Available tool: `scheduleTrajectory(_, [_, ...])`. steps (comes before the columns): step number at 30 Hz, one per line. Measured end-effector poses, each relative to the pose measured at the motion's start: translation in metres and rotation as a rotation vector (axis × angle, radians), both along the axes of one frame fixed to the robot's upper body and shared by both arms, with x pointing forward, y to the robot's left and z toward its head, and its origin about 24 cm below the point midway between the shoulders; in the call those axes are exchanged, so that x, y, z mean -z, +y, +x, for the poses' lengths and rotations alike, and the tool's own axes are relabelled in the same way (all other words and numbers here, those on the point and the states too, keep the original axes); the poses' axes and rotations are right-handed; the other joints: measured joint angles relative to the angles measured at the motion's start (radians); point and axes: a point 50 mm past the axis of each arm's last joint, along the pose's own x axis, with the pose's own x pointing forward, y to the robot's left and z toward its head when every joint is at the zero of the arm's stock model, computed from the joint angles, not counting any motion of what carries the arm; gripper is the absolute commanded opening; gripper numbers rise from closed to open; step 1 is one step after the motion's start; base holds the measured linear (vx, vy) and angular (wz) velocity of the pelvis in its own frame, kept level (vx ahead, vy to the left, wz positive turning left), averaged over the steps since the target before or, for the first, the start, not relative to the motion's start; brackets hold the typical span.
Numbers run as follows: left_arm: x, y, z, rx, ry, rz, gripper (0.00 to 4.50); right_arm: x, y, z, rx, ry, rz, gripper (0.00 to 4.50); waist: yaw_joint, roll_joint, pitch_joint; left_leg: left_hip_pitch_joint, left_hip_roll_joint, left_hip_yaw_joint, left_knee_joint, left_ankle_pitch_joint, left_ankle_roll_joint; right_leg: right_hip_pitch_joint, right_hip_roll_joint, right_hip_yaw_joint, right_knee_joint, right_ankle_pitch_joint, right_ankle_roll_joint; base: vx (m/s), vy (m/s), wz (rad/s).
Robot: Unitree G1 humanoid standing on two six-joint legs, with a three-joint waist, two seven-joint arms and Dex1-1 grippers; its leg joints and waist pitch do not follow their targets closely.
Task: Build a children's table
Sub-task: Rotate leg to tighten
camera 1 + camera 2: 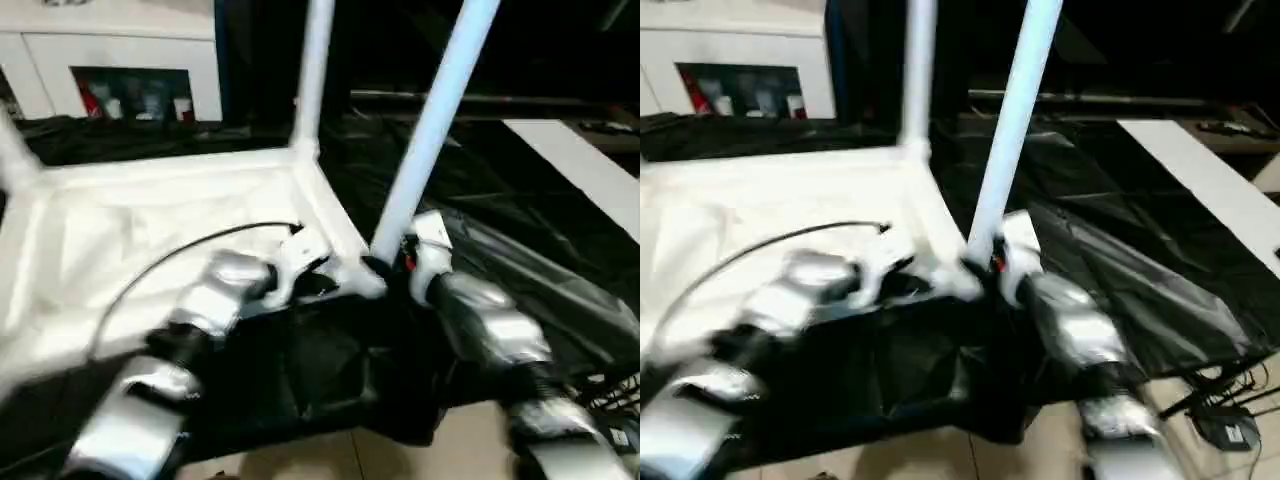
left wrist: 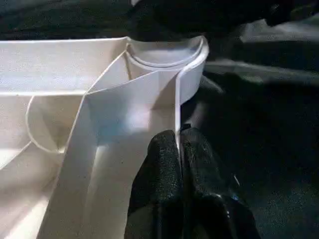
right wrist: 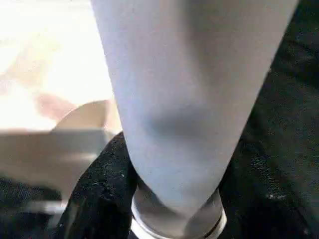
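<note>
The children's table lies upside down on the black-draped work table, its white ribbed tabletop (image 1: 150, 230) facing up. One white leg (image 1: 315, 70) stands in the far right corner socket. A second leg (image 1: 430, 130) leans over the near right corner. My right gripper (image 1: 398, 262) is shut on this leg's lower end, with black fingers (image 3: 97, 194) on both sides of the tube. My left gripper (image 2: 178, 142) is shut on the tabletop's thin rim wall, just short of a round corner socket (image 2: 164, 52). Part of another white tube (image 1: 15, 150) shows at the left edge.
A thin black cable (image 1: 170, 255) arcs over the tabletop to my left wrist. A white cabinet (image 1: 110, 50) stands behind at the left, and a white board (image 1: 585, 170) at the right. Cables and a small box (image 1: 1230, 425) lie on the floor at the lower right.
</note>
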Motion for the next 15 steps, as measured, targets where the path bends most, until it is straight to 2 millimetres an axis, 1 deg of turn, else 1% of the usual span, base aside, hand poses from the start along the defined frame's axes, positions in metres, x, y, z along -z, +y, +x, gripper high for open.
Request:
scheduleTrajectory(3, [0.001, -0.003, 0.001, -0.029, -0.011, 0.018, 0.0, -0.001, 0.011, 0.007, 0.047, 0.011, -0.02, 1.95, -0.003, 0.001, -0.004, 0.002, 0.0, 0.0, -0.001, 0.0, 0.0, 0.001, 0.0, 0.0, 0.001, 0.0, 0.0, 0.0, 0.0, 0.0])
scheduleTrajectory(8, [0.0, -0.003, 0.002, -0.034, -0.022, 0.026, 0.0, -0.002, 0.016, 0.011, 0.059, -0.007, -0.032, 1.95, -0.009, 0.001, -0.006, 0.002, 0.0, 0.0, -0.002, 0.0, 0.0, 0.0, 0.0, 0.0, 0.0, 0.0, 0.0, 0.0, 0.0, 0.0])
scheduleTrajectory(9, [0.0, -0.002, 0.002, -0.035, -0.024, 0.028, 0.0, -0.002, 0.017, 0.011, 0.059, -0.008, -0.031, 2.3, -0.01, 0.001, -0.006, 0.002, 0.0, 0.0, -0.002, 0.0, 0.0, 0.0, 0.0, 0.0, 0.0, 0.0, 0.0, 0.0, 0.0, 0.0])
scheduleTrajectory(10, [0.0, -0.002, 0.002, -0.035, -0.026, 0.028, 0.0, -0.002, 0.017, 0.011, 0.057, -0.012, -0.026, 2.51, -0.01, 0.0, -0.006, 0.002, 0.0, 0.0, -0.002, 0.0, 0.0, 0.0, 0.0, 0.0, 0.0, 0.0, 0.0, 0.0, 0.0, 0.0])
scheduleTrajectory(11, [-0.001, -0.001, 0.002, -0.034, -0.03, 0.028, 0.0, -0.002, 0.016, 0.011, 0.05, -0.012, -0.022, 2.65, -0.01, 0.0, -0.006, 0.002, 0.0, 0.0, -0.002, 0.0, 0.0, 0.0, 0.0, 0.0, 0.0, 0.0, 0.0, 0.0, 0.0, 0.0])
scheduleTrajectory(13, [-0.001, -0.001, 0.002, -0.02, -0.033, 0.023, 0.0, -0.001, 0.014, 0.01, 0.03, -0.011, -0.019, 2.73, -0.008, 0.001, -0.004, 0.0, 0.0, 0.0, -0.003, 0.0, 0.0, -0.002, 0.0, 0.0, 0.0, 0.0, 0.0, 0.0, 0.0, 0.0])
scheduleTrajectory(14, [-0.002, 0.001, 0.002, -0.009, -0.034, 0.022, 0.0, -0.001, 0.012, 0.009, 0.0, -0.016, -0.019, 2.98, -0.007, 0.001, -0.004, 0.0, 0.0, 0.0, -0.003, 0.0, 0.0, -0.002, 0.001, 0.0, 0.0, 0.002, -0.002, 0.0, 0.0, 0.0])
scheduleTrajectory(15, [-0.002, 0.002, 0.002, -0.001, -0.033, 0.021, 0.0, -0.001, 0.01, 0.008, -0.019, -0.022, -0.02, 3.06, -0.007, 0.001, -0.004, 0.0, 0.0, 0.0, -0.003, 0.0, 0.0, -0.002, 0.001, 0.0, 0.0, 0.003, -0.004, 0.0, 0.0, 0.0])
